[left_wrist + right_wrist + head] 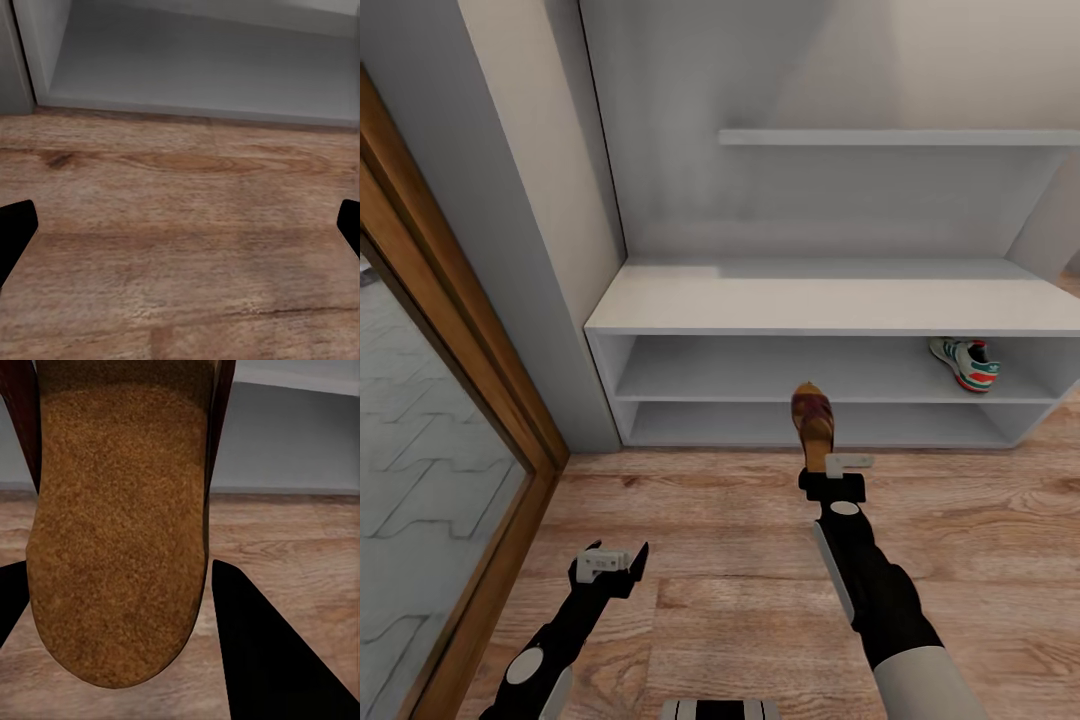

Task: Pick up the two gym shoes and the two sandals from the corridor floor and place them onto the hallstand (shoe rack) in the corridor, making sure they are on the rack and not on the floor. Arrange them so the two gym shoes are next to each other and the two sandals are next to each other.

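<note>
Sandal held up in front of the hallstand (660, 305).

The right gripper (834, 472) grasps a sandal (812, 418) by its heel, toe pointing far toward the lower shelves. One gym shoe (967, 361) sits on the upper open shelf, far right. The left gripper (612, 561) hangs low over the corridor floor (710, 520), fingers apparently spread and empty.

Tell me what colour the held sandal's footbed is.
Tan, cork-like brown; the sandal footbed shows best in the right wrist view.

beige wall (960, 60), wood-framed glass door (430, 440)
</note>
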